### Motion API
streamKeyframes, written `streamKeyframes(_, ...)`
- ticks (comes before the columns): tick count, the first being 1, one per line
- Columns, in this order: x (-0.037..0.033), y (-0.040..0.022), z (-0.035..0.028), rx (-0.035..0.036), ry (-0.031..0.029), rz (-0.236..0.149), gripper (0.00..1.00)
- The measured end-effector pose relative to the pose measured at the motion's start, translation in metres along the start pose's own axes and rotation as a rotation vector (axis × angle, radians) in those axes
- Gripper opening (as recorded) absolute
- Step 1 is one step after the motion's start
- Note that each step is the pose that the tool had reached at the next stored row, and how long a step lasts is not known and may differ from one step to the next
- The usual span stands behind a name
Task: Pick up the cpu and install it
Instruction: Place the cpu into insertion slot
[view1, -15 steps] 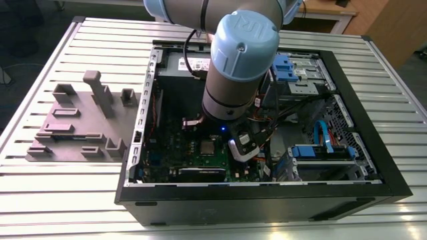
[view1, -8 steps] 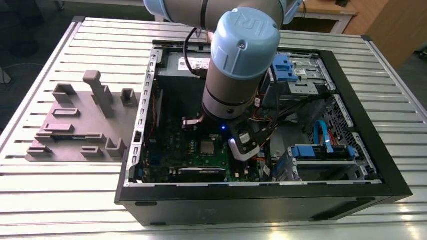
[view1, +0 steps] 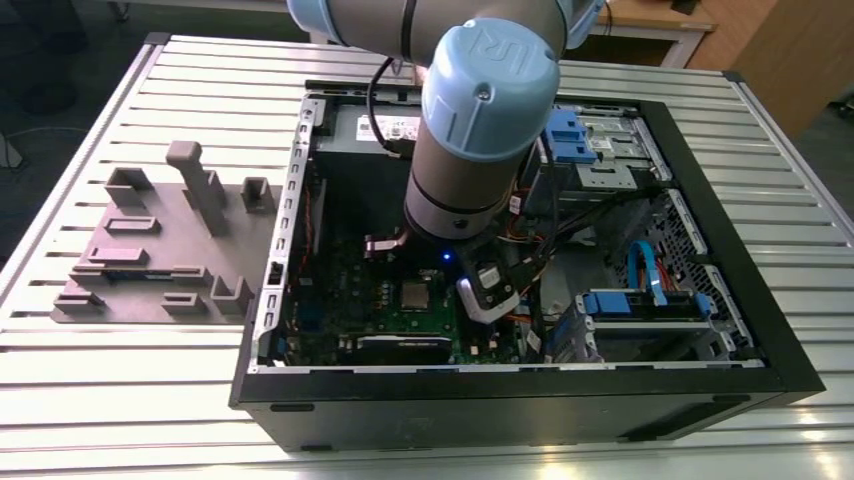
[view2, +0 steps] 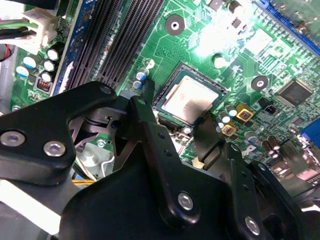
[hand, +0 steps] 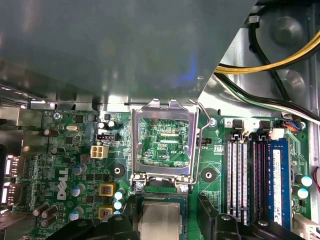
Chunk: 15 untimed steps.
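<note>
The cpu (view2: 191, 99) is a small square chip with a silver top, lying flat in its socket on the green motherboard (view2: 235, 45). It also appears as the cpu (hand: 160, 221) in the first wrist view and as the cpu (view1: 418, 293) in the exterior view, inside the case beside the arm. My gripper (view2: 176, 107) hovers just over it, open, with one black finger (view2: 145, 107) on each side and a gap wider than the chip. Nothing is held. The socket's metal frame (hand: 163, 145) stands flipped open beside the chip.
The motherboard lies in an open black computer case (view1: 534, 385) on a slatted metal table (view1: 120, 400). Memory slots (hand: 252, 175), capacitors and yellow and black cables (hand: 280, 60) crowd around the socket. A grey fixture block (view1: 147, 250) sits at the exterior view's left.
</note>
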<state>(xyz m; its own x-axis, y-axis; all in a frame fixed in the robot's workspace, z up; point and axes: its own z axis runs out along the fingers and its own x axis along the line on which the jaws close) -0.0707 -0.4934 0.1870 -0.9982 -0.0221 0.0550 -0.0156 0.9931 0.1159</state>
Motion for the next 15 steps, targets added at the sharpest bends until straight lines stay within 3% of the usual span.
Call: streamKeyframes(15,0.0,-0.0001,0.0,0.0001,-0.0002,0.0,0.65)
